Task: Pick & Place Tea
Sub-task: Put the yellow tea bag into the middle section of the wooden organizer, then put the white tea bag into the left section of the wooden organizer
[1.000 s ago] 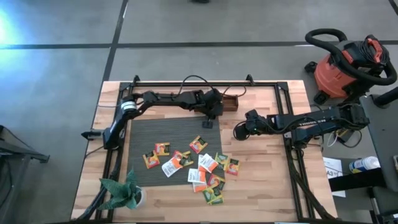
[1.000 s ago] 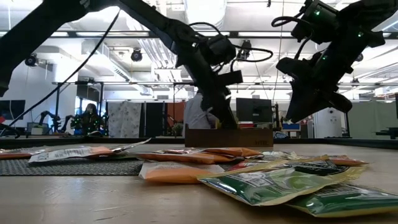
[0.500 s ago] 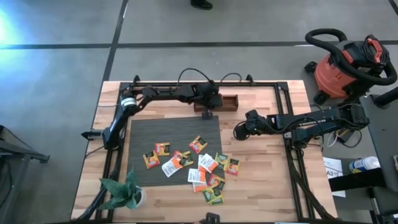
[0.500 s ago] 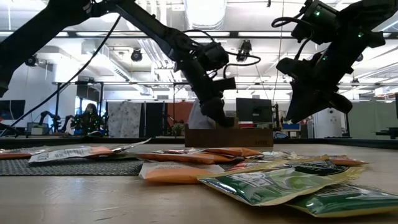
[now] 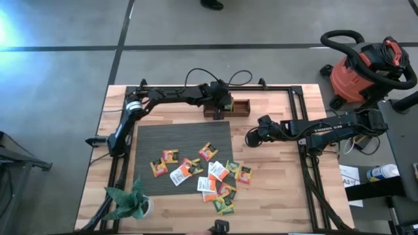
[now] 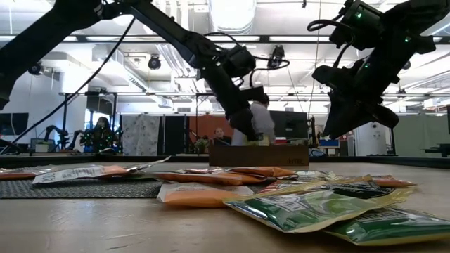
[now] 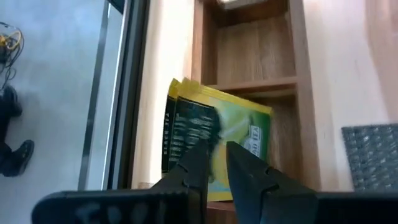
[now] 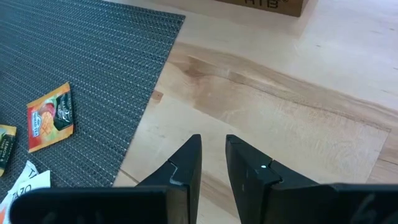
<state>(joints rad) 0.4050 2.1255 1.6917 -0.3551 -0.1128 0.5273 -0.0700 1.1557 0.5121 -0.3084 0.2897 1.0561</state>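
Over the wooden box (image 5: 230, 107) at the far side of the bench (image 5: 274, 196), the left gripper (image 7: 215, 167) pinches a green tea packet (image 7: 214, 148) in its jaws. Next it should let go inside a slot. Which slot is hard to tell. The right gripper (image 8: 212, 157) waits, jaws nearly shut on nothing.

One green-and-yellow packet (image 7: 217, 146) is pinched in the left hand (image 7: 214, 163), tilted over a compartment of the wooden box (image 5: 239, 106). The other packets (image 5: 206, 175) — green, orange-red, white — lie flat, some overlapping, across the mat's (image 5: 153, 137) near edge and the bare table (image 5: 274, 189).
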